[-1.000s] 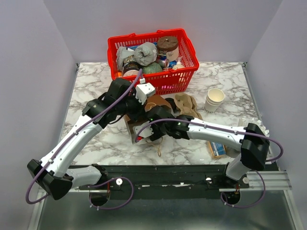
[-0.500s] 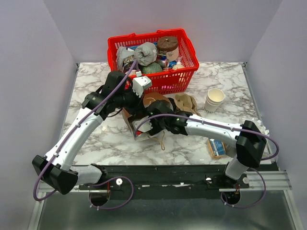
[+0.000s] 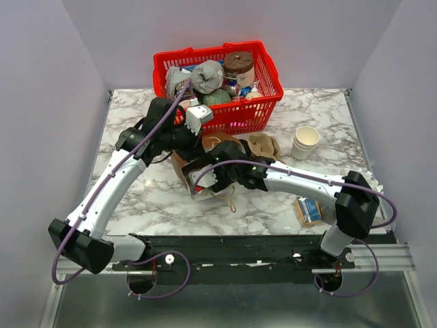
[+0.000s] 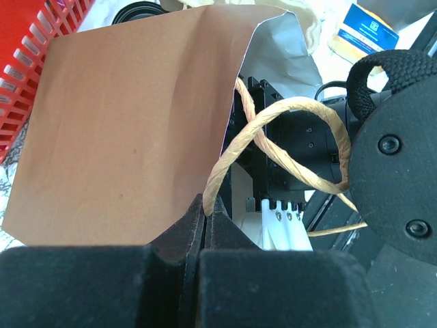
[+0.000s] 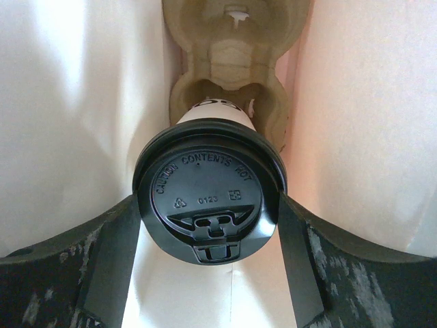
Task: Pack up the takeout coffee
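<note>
- The right gripper (image 5: 208, 205) is sitting inside the brown paper bag (image 4: 123, 123). Its fingers (image 5: 113, 260) are spread wide and are clasping the takeout coffee (image 5: 205, 195) from both sides, just under the lid.
- The takeout coffee is lying within the bag, between the pale inner walls. Its black dome lid is facing the right wrist camera and its base is pointing towards a moulded pulp tray (image 5: 232, 61) deeper in the bag. Whether the cup is touching that tray cannot be told.
- The left gripper (image 4: 205, 222) is pressing its fingers together on the bag's rim, right where one end of the twine handle (image 4: 293, 113) is meeting the paper.
- The bag is resting on the marble table (image 3: 321, 109), just in front of the red basket (image 3: 246, 113), with its open mouth facing the right arm.
- A stack of lidless paper cups (image 3: 305, 142) is standing on the table, well apart to the right of the bag.
</note>
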Robot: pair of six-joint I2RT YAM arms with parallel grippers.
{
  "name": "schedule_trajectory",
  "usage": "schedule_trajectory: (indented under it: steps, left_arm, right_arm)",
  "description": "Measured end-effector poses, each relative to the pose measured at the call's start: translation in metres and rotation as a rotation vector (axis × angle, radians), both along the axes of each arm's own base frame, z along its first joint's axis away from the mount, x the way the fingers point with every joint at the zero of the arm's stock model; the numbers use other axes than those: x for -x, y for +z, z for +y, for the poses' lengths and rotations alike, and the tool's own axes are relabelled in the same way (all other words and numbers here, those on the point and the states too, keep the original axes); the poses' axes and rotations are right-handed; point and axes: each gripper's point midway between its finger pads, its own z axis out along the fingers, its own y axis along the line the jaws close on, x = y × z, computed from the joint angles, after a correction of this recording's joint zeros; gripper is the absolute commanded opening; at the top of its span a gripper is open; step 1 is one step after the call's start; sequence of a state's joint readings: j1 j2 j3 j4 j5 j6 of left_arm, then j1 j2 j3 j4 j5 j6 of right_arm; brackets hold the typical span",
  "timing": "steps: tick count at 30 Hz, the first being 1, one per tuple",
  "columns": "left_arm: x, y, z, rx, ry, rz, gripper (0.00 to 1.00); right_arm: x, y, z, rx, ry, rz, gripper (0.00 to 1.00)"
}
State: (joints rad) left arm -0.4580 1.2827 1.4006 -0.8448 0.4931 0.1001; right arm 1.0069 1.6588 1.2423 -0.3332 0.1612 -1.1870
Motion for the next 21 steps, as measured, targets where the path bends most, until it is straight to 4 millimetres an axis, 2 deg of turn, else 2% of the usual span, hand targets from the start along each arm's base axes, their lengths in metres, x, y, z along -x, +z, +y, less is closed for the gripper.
schedule_trajectory:
  steps: [7, 16, 21]
  left_arm:
    - [-0.005, 0.002, 0.002, 0.004, 0.003, 0.015, 0.00]
    - [-0.013, 0.001, 0.006, -0.010, 0.010, 0.010, 0.00]
    - [-0.015, 0.003, 0.008, -0.024, 0.007, 0.009, 0.00]
  right_arm:
    - [0.002, 0.002, 0.007, -0.016, 0.043, 0.002, 0.01]
    - [0.010, 0.035, 0.021, -0.116, 0.130, -0.029, 0.00]
    - [0.009, 0.032, 0.021, -0.104, 0.132, -0.031, 0.01]
